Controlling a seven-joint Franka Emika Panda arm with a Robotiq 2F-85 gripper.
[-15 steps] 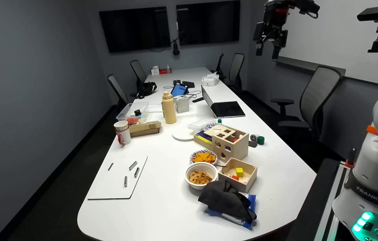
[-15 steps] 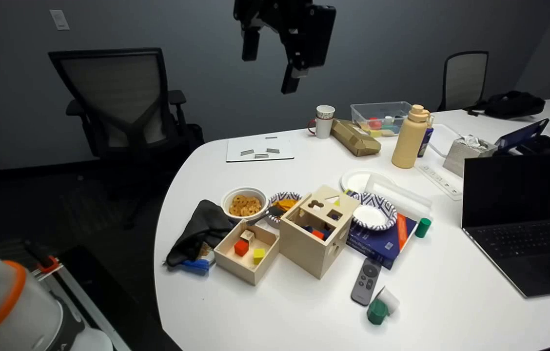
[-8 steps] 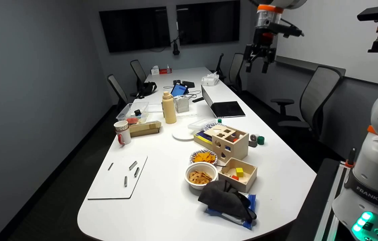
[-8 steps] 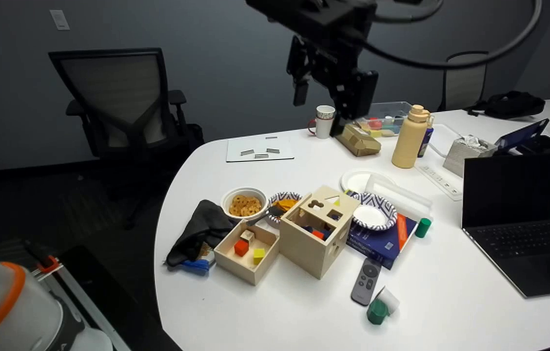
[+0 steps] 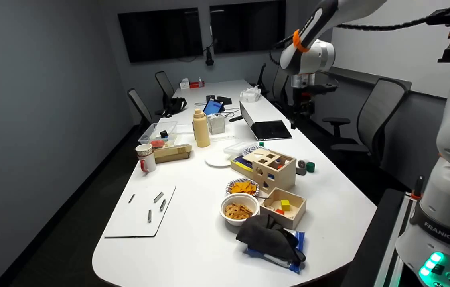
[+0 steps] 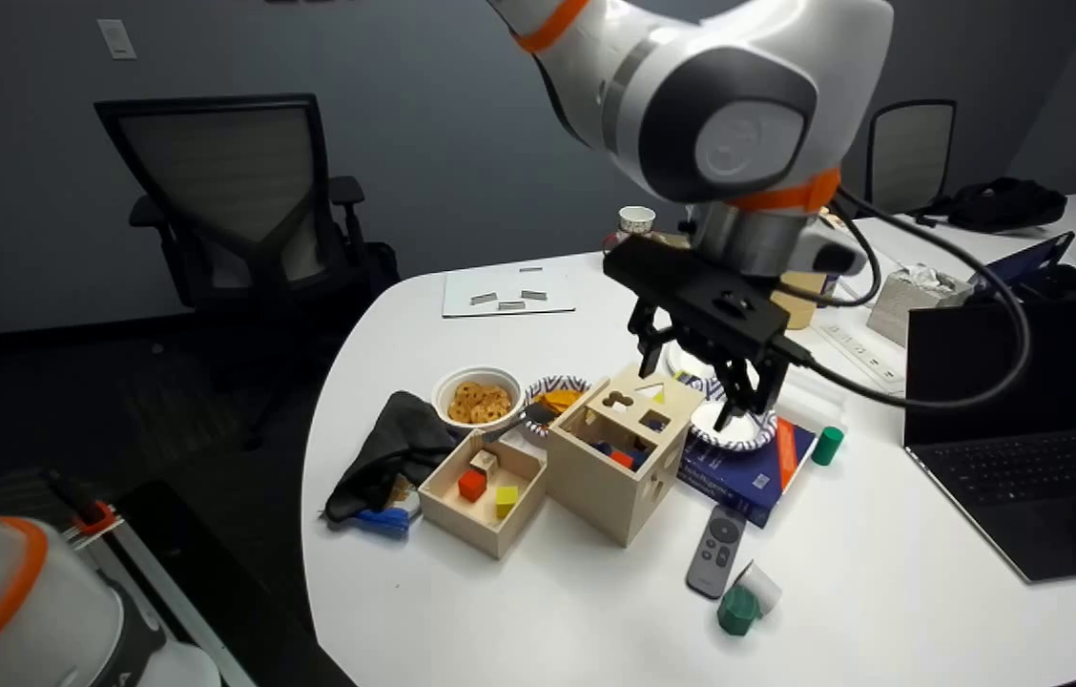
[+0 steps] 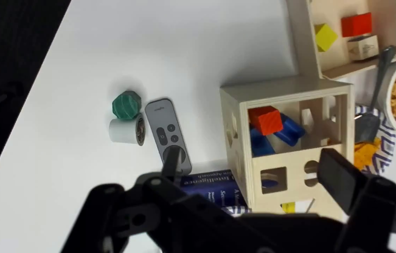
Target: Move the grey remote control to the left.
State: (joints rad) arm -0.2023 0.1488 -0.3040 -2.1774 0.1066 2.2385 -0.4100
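Grey remote [image 7: 163, 121] between box [image 7: 294, 158] and white cylinder [image 7: 122, 130]

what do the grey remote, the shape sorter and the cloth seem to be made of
Grey remote: probably plastic with a satin finish, judging by its smooth, even body; metal can't be ruled out.
Shape sorter: most likely wood, matte, from its pale tan panels with cut-out holes.
Cloth: some dull, soft-looking fabric, from its folds and drape over the blue packet; fibre unclear.

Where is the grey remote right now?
In the wrist view, the grey remote lies on the table left of centre, just right of the green block and white cylinder.
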